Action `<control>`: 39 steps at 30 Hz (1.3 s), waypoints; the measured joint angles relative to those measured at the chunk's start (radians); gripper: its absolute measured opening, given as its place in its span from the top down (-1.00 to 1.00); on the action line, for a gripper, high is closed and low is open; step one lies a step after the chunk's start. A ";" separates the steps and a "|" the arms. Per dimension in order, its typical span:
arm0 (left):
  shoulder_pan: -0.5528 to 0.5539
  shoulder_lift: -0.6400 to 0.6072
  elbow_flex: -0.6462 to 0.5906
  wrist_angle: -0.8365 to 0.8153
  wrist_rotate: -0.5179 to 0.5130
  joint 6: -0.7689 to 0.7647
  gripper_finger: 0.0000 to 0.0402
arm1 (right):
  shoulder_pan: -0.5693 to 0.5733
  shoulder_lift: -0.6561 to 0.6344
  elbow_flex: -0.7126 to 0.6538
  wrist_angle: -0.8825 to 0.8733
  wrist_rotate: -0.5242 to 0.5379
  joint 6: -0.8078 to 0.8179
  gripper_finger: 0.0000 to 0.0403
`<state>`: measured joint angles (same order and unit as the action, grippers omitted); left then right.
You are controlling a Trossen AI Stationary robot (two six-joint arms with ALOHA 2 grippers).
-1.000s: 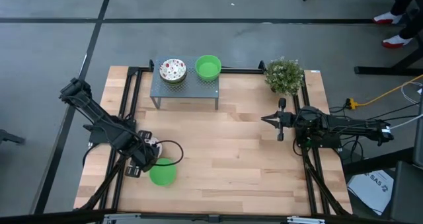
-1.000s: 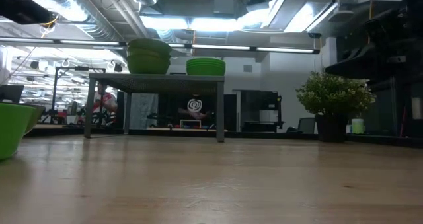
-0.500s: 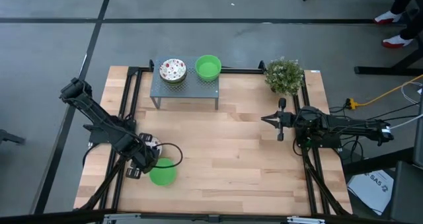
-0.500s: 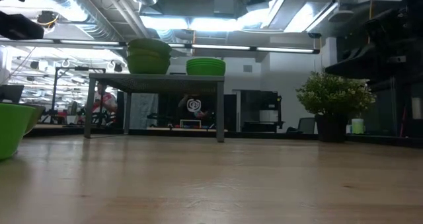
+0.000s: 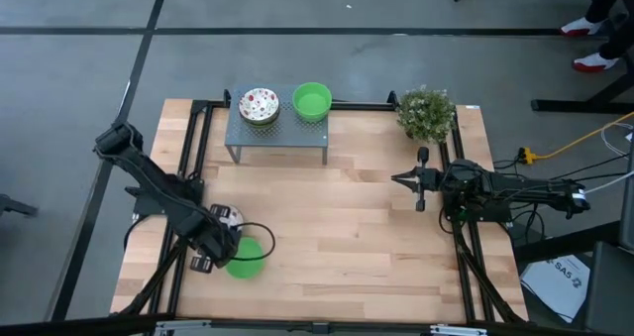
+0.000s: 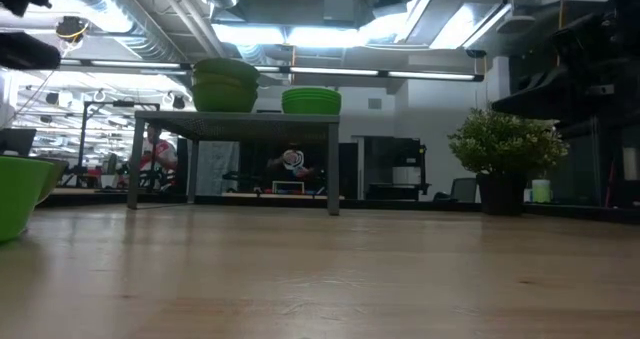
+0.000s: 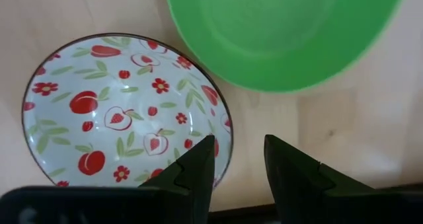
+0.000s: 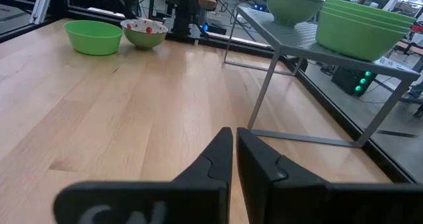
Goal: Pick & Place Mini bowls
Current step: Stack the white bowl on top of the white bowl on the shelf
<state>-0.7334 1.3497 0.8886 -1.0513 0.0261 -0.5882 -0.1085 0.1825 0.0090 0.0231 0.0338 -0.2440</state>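
Standing on the wooden table (image 5: 347,227) at 11 o'clock of the high view: a small grey metal stand (image 5: 276,130), carrying two stacks of mini bowls. Stack one, patterned bowl on top (image 5: 259,105), white inside with red-and-green speckle; the bowls under it show green from the side in the low view. Stack two, plain bright green bowls (image 5: 312,100), just beside the first, toward 3 o'clock; top bowl empty.

At 7 o'clock of the table: one loose green bowl (image 5: 245,260), empty, smooth and glossy inside. Touching or nearly touching it, one loose patterned bowl (image 7: 125,121), white with red fruit, small red flowers and green leaves, dark rim, empty; both upright on the bare wood.

Left gripper (image 7: 238,164): directly over these two bowls, fingers parted a little, one finger over the patterned bowl's rim, gripping nothing.

Right gripper (image 5: 421,180): at 3 o'clock of the table, fingers pressed together, empty, pointed across the wood.

Potted plant (image 5: 426,112): at 1 o'clock, bushy, apart from the stand
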 joint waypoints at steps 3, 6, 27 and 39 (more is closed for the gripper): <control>0.000 0.045 0.000 0.007 -0.001 0.000 0.38 | 0.000 0.000 0.000 0.000 0.000 0.000 0.88; 0.000 0.088 0.000 0.006 -0.002 0.000 0.38 | 0.000 0.000 0.000 0.000 0.000 0.000 0.88; 0.032 0.172 0.003 0.003 -0.087 -0.169 0.93 | 0.000 0.000 0.000 0.000 0.000 0.000 0.88; 0.113 -0.058 0.027 0.067 -0.097 -0.306 0.98 | 0.000 0.000 0.000 0.000 0.000 0.000 0.88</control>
<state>-0.6200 1.2922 0.9157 -0.9847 -0.0712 -0.8944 -0.1081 0.1826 0.0090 0.0230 0.0338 -0.2440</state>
